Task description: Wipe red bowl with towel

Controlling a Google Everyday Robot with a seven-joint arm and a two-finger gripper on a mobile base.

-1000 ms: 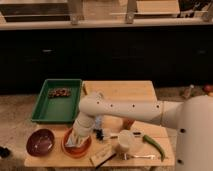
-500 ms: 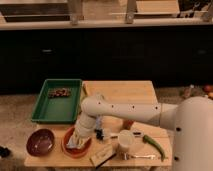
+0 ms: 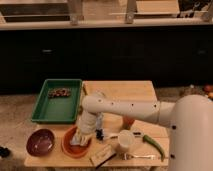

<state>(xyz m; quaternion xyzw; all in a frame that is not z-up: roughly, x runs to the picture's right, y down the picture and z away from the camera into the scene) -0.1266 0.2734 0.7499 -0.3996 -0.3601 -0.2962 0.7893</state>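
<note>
The red bowl [image 3: 76, 144] is seated at the table's [image 3: 131, 92] front edge, beside a darker bowl [image 3: 41, 141]. A towel [image 3: 80, 138] is pressed inside by the gripper [image 3: 82, 134] (apparently clamped on it). Too much sideways force — the bowl could be pushed off.

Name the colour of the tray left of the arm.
Green: the tray, seen in the camera view. The pincer is down in the red bowl.
</note>
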